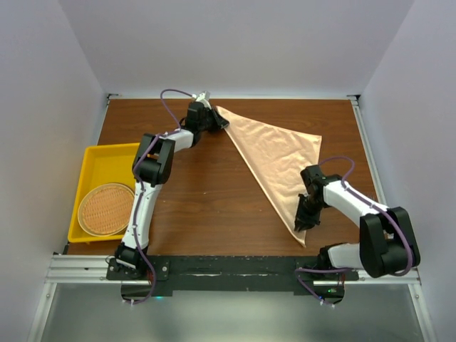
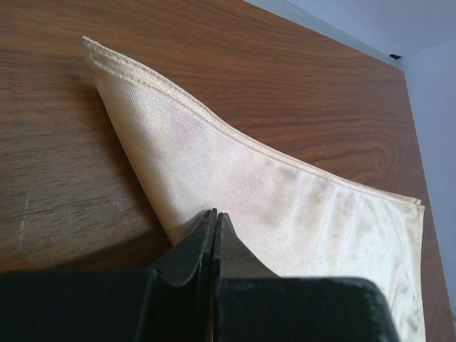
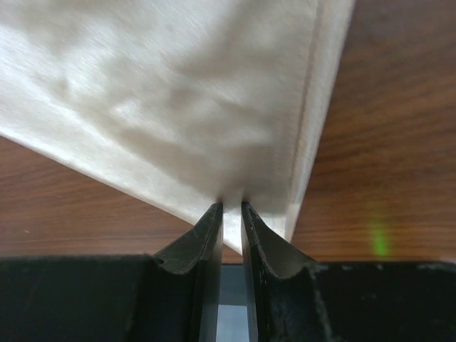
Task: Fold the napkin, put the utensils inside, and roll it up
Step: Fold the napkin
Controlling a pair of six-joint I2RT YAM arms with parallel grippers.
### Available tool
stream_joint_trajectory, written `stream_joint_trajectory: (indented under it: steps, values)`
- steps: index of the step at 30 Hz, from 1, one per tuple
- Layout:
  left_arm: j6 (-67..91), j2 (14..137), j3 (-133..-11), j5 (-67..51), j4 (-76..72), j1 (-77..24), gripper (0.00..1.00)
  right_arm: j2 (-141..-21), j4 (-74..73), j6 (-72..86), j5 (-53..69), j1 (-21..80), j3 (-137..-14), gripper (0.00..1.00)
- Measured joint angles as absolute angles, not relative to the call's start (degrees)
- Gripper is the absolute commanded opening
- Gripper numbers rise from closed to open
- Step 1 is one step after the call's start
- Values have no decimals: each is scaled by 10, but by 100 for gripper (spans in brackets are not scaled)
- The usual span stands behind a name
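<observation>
napkin spot: the napkin (image 1: pixel 274 160) is lying flat on the wooden table (image 1: pixel 206 203), well off to the right of the yellow tray (image 1: pixel 100 151) and folded into one big triangle

napkin look: plain peach-orange with no pattern, and it's catching the light with a soft sheen; in the left wrist view (image 2: pixel 249 192) it's looking paler, almost cream

napkin edges: a stitched hem is running along the open edge, with two layers stacking there and not quite lining up

napkin corners: one point is reaching up past the tray's far end, one is pointing away from the tray, and the sharpest one is trailing down level with the tray's near end

left claw: the left claw (image 1: pixel 222 122) is sitting at the point beyond the tray's far end, fingers pressing fully together, tips touching the folded edge (image 2: pixel 215 217)

right claw: the right claw (image 1: pixel 303 221) is hanging over the sharp near point, fingers parted by just a thin slit (image 3: pixel 232 206); it's looking like it's nipping a bit of cloth, though the blur is making that hard to be sure of

tray: it's holding a round wicker mat (image 1: pixel 105 209)
</observation>
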State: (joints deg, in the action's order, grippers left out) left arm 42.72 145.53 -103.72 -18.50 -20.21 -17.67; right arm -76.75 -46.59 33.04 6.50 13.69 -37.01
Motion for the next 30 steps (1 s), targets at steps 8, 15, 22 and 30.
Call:
stream_joint_trajectory:
  steps: [8,15,22,30]
  values:
    - [411,1449,-1039,-187,-191,-177,40,-735,-512,323,50,138,-395,33]
    - [364,1385,-1038,-172,-126,-173,58,-806,-512,281,51,137,-537,33]
    - [380,1354,-1038,-167,-125,-145,56,-825,-514,259,50,137,-591,34]
    - [447,1419,-1048,-172,-147,-120,57,-838,-526,254,56,136,-627,34]
